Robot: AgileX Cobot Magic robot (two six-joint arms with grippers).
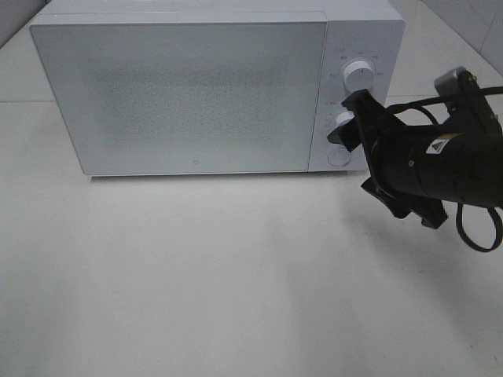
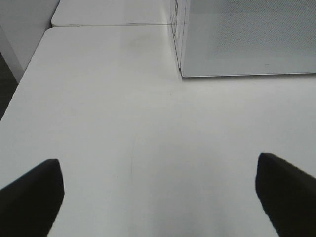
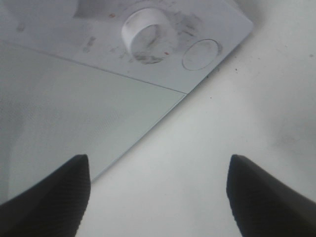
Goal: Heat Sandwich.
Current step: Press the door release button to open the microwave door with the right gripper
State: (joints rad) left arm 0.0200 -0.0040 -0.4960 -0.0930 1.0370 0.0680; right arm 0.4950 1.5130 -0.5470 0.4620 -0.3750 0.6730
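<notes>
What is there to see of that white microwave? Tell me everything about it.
The microwave is a white, plastic-looking box standing upright on the white table. Its door is shut, with a grey speckled window filling most of the front. The panel on the right carries an upper knob, a lower knob with smudges around it, and a round button. The right tool hovers open before the lower knob; no contact shows.

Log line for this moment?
microwave: shut | right gripper: open, near lower knob | left gripper: open, above table | sandwich: not seen
</notes>
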